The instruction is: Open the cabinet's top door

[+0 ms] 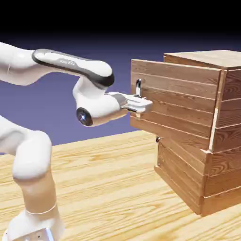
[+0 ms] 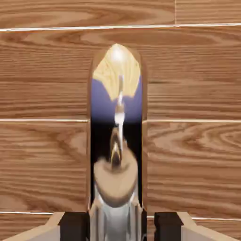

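Observation:
The brown plank cabinet (image 1: 225, 141) stands on the table at the exterior view's right. Its top door (image 1: 174, 101) stands out from the cabinet body on the handle side, toward the arm. A small vertical silver handle (image 1: 138, 86) sits near the door's left edge. My gripper (image 1: 141, 107) reaches in level and is shut on the handle's lower part. In the hand view the shiny handle (image 2: 116, 141) fills the middle against the door's planks (image 2: 47, 94). The dark finger pads (image 2: 75, 227) press in on it from both sides at the bottom edge.
Below the top door, the lower plank panel (image 1: 181, 174) lies flush with the cabinet and has a small dark knob (image 1: 158, 139) at its upper left corner. The wooden table (image 1: 103, 183) stretches between the robot's base and the cabinet.

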Tool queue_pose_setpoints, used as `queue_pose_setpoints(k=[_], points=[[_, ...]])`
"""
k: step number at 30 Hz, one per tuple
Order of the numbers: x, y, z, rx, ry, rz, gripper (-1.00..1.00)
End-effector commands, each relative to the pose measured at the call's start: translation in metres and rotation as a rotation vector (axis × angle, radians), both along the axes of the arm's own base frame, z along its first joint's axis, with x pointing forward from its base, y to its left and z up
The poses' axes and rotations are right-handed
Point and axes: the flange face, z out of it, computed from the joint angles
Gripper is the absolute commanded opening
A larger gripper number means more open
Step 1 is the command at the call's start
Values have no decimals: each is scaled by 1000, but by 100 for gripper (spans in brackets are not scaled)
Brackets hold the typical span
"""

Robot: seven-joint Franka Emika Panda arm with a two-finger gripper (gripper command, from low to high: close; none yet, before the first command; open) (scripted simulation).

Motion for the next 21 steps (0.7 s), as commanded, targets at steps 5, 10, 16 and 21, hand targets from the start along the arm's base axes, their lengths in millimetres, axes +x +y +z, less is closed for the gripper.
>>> queue_pose_setpoints(k=[5,10,16,21], points=[[-16,-24,0,4,1,86,-100],[-29,-48,0,4,1,170,-100],[-43,-79,0,4,1,275,-100],[-52,-109,0,4,1,374,-100]])
